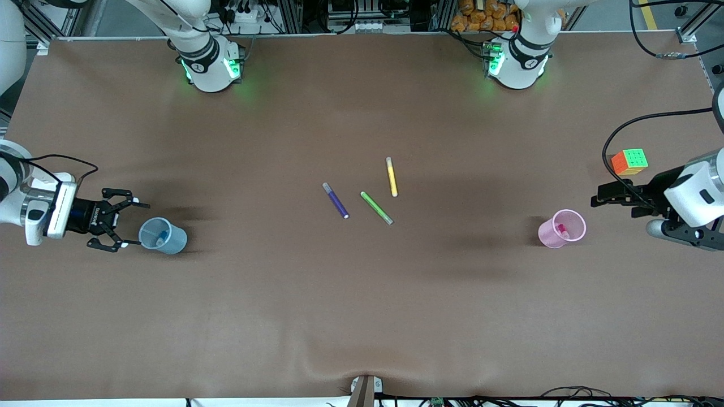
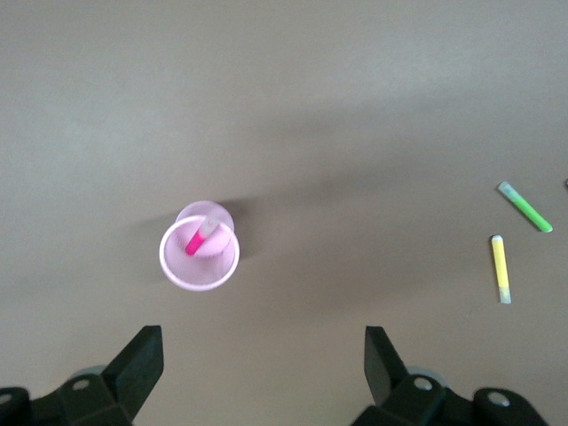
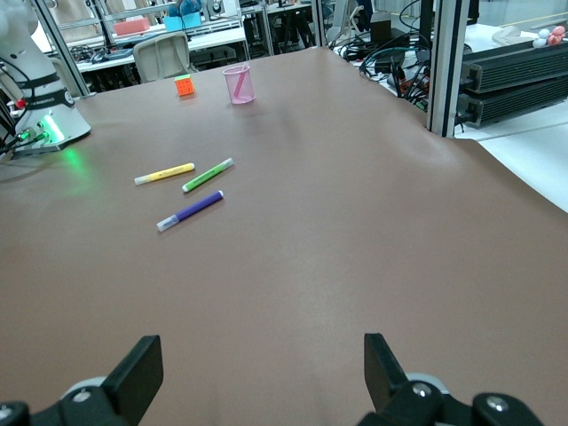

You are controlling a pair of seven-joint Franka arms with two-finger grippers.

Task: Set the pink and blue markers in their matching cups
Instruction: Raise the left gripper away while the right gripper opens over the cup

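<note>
Inspection runs from the right arm's end of the table to the left arm's. We find the right gripper (image 1: 121, 227) well above the table near the blue cup (image 1: 163, 236), jaws spread wide and holding nothing; the blue marker (image 1: 160, 237) stands inside that cup, leaning on its wall. We judge the gripper has nothing left to carry here.

At mid-table the purple pen (image 1: 335, 200), green pen (image 1: 376, 208) and yellow pen (image 1: 391, 176) lie flat and apart, which fits their being no part of the task.

Toward the left arm's end, the pink cup (image 1: 561, 228) holds the pink marker (image 2: 201, 238), tilted against the rim. The left gripper (image 2: 263, 368) hangs over bare table near that cup, jaws wide and empty. A colour cube (image 1: 629, 161) sits nearby. We judge both placements complete.
</note>
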